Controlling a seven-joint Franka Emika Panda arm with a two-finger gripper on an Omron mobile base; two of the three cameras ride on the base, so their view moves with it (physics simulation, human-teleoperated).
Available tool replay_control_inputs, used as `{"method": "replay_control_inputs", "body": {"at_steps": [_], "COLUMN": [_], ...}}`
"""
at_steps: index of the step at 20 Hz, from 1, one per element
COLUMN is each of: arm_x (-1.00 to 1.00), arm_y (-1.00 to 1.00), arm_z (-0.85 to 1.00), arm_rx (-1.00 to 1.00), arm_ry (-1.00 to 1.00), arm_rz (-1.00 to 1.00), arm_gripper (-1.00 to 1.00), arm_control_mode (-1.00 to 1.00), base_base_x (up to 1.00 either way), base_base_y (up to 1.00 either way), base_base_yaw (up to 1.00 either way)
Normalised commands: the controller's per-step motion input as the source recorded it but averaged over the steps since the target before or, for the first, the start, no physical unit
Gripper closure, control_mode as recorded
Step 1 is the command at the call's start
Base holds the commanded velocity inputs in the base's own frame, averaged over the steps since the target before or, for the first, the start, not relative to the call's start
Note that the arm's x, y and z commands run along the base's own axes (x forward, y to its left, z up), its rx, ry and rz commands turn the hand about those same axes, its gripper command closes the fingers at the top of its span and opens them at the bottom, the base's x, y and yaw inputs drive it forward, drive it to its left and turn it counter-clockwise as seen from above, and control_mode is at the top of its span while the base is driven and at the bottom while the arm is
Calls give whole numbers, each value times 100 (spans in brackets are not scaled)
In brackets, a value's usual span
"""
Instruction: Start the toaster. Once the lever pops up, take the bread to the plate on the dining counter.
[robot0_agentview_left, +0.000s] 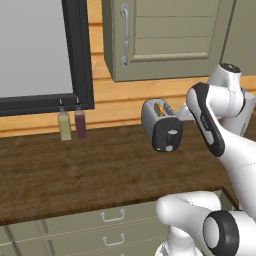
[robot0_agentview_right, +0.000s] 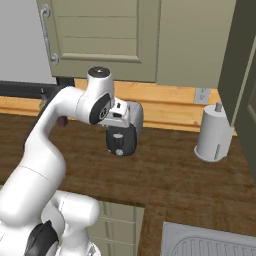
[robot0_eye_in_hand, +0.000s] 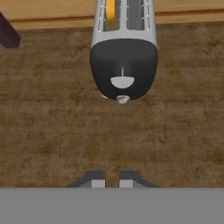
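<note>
With fingers (robot0_eye_in_hand: 112, 183) pressed together above the toaster (robot0_eye_in_hand: 124, 65), descend straight onto its lever (robot0_eye_in_hand: 123, 82), centred.

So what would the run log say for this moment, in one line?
stage: approaching toaster | pincer: shut, holding nothing, short of toaster's black end | bread: in left slot | lever: not pressed yet

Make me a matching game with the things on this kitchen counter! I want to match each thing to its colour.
Things:
1. toaster
2. bread in the toaster slot
3. right-hand bottle under the window
4. upright cylinder with a top knob

Colours:
A. pale grey
B. dark maroon
C. silver with a black end
D. orange-tan

Pairs: 1-C, 2-D, 3-B, 4-A
</note>
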Motion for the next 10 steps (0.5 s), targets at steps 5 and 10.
{"method": "replay_control_inputs", "body": {"at_steps": [5,10], "arm_x": [26,34], "arm_y": [0,0], "arm_z": [-30,-29], "arm_rx": [-2,-2], "arm_ry": [0,0], "arm_rz": [0,0], "arm_gripper": [100,100], "arm_control_mode": [-100,-100], "base_base_x": [0,0], "base_base_y": [0,0], "base_base_yaw": [0,0]}}
